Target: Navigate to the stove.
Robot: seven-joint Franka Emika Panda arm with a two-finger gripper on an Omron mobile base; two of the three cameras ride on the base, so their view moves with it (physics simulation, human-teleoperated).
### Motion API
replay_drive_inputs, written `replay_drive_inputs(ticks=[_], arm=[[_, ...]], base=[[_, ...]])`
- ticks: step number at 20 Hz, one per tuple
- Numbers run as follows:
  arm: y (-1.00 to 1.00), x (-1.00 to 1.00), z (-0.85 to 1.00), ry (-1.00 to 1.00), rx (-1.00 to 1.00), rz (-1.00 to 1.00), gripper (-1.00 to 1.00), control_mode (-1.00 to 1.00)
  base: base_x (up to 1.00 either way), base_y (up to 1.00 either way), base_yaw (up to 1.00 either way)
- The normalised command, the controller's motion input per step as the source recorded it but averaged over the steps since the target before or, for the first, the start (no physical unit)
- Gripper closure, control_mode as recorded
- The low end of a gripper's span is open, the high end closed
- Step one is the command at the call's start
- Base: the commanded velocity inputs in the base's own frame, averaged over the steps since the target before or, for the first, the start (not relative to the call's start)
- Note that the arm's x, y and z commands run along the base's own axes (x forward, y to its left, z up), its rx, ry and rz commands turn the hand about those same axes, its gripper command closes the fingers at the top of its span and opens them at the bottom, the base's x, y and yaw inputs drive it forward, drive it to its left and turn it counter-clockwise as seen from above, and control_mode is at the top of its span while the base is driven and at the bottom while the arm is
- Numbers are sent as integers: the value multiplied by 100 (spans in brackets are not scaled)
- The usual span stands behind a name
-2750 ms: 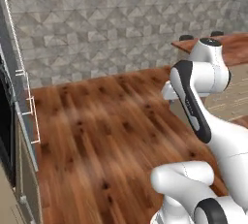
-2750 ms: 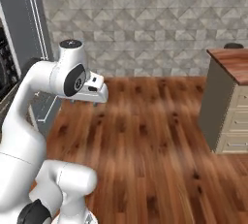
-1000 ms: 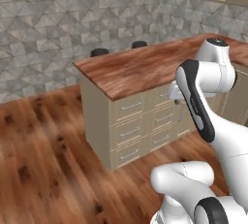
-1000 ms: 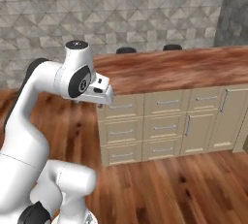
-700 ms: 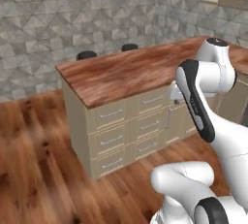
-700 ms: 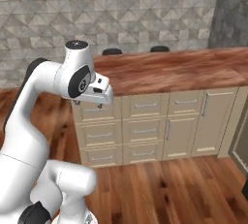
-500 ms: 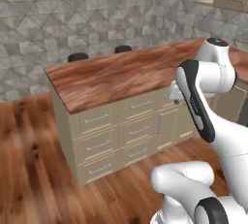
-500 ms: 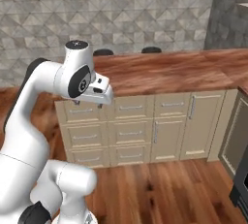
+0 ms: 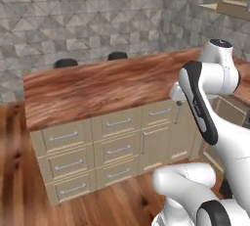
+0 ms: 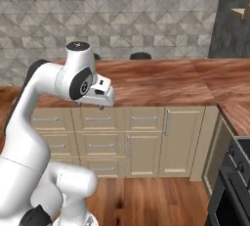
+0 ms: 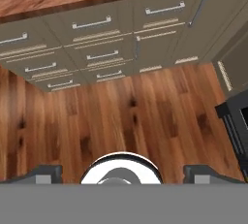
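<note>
The two-finger gripper (image 11: 121,172) hangs empty, fingers spread, while the dark steel-fronted stove (image 10: 233,181) sits low to its right; turning too tightly risks clipping the cream drawer cabinet (image 10: 127,139).

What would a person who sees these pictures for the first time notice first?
The white arm fills the foreground, folded up at the lower right of the left base view, its gripper hanging above the wooden floor. Behind it stands a long island with a reddish wooden top and cream drawers. A dark appliance, likely the stove, shows at the right base view's lower right corner.
</note>
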Motion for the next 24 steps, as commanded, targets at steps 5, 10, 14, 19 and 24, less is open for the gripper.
replay_drive_inputs(ticks=[5,10,14,19,24], arm=[[0,0,0,0,0,0,-100,100],[0,0,0,0,0,0,-100,100],[0,0,0,0,0,0,-100,100],[0,0,0,0,0,0,-100,100],[0,0,0,0,0,0,-100,100]], base=[[73,-92,26],[87,-68,14],[81,-61,4],[71,-36,-27],[61,-34,-44]])
